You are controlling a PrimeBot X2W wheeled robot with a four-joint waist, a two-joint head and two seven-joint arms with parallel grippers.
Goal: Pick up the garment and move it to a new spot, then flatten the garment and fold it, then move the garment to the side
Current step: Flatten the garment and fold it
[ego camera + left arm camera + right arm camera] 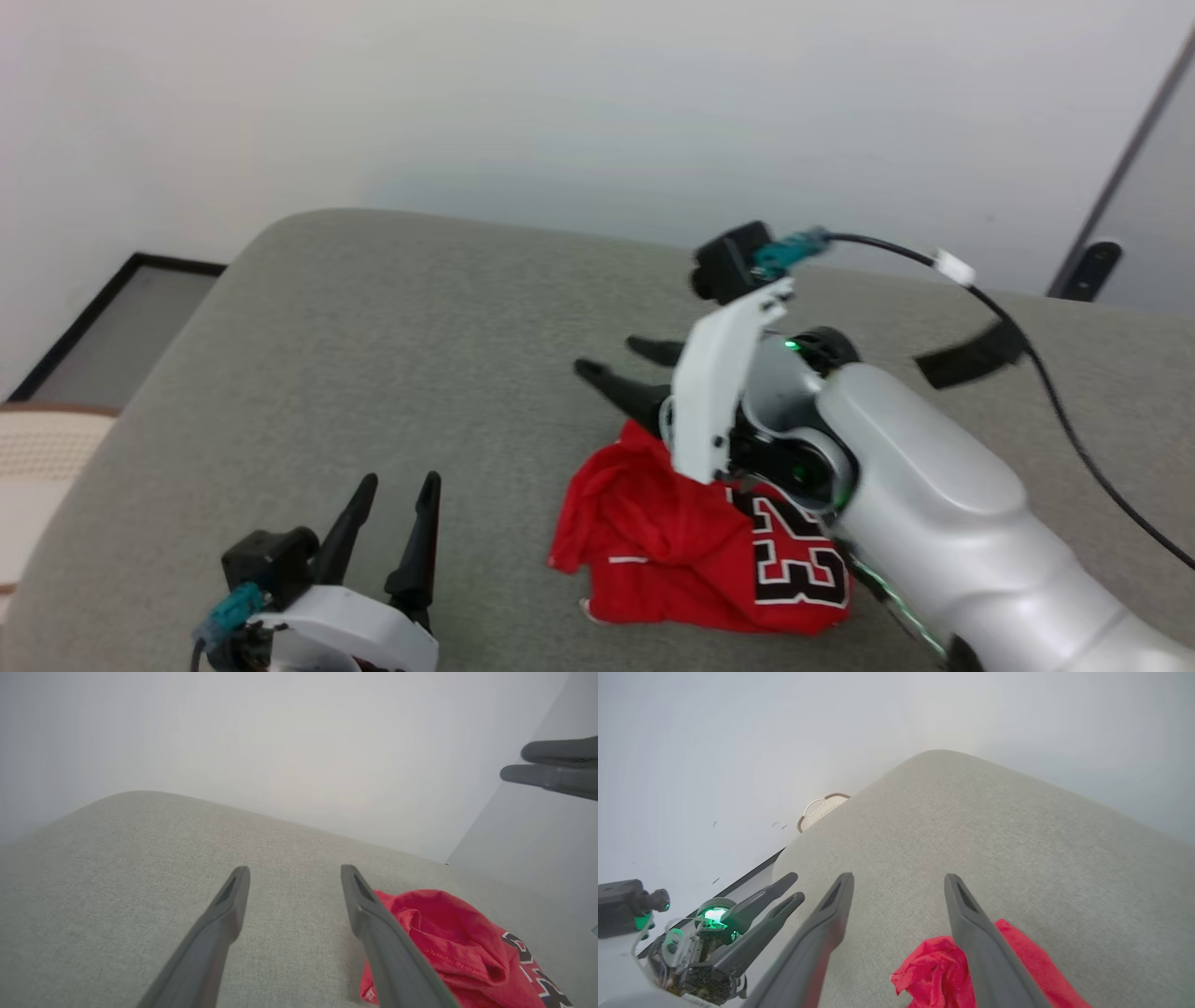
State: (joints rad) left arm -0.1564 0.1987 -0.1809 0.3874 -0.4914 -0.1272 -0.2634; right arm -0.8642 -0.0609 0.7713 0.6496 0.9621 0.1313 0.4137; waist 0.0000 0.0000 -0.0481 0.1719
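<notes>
The garment lies crumpled on the grey cushion, its 23 showing, so the pick-up looks like the step in hand. The right gripper hangs over the garment's far edge, fingers spread, empty. The left gripper, well left of the garment, is likewise spread and empty. Next, the right gripper likely must drop and pinch a fold.

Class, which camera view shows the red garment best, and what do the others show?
The head view: the garment lies crumpled on the grey cushion, its "23" readable, though the right arm hides part. The left wrist view catches a bunched edge and partial numerals; the right wrist view, a small red fold.
</notes>
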